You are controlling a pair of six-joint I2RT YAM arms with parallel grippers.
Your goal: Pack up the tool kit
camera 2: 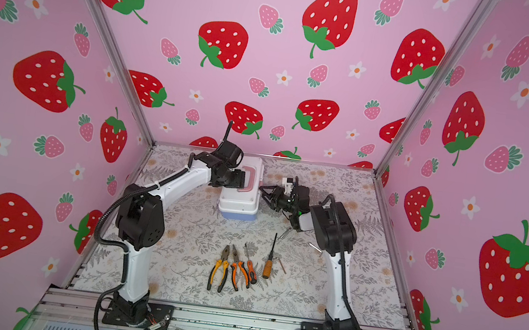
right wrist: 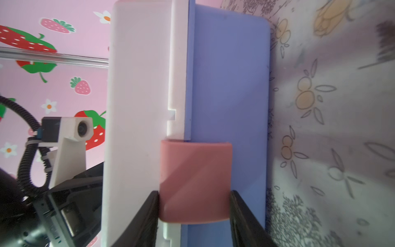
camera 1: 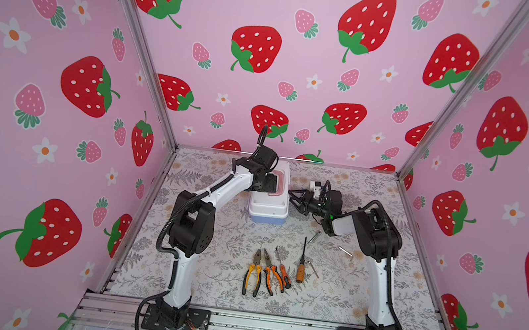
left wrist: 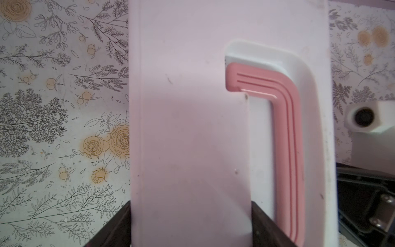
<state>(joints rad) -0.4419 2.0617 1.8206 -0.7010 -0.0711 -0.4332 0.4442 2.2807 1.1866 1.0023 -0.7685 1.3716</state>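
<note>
Left hand (left wrist: 191, 226) clamps white lid (left wrist: 188, 107); right hand (right wrist: 194, 213) pinches pink latch (right wrist: 195, 171); tool kit (camera 1: 267, 209) closed.

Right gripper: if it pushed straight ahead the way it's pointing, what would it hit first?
The pink latch on the side of the tool box. The right gripper straddles it, one finger on each side, so hardly any gap seems left, though depth is hard to judge.
</note>
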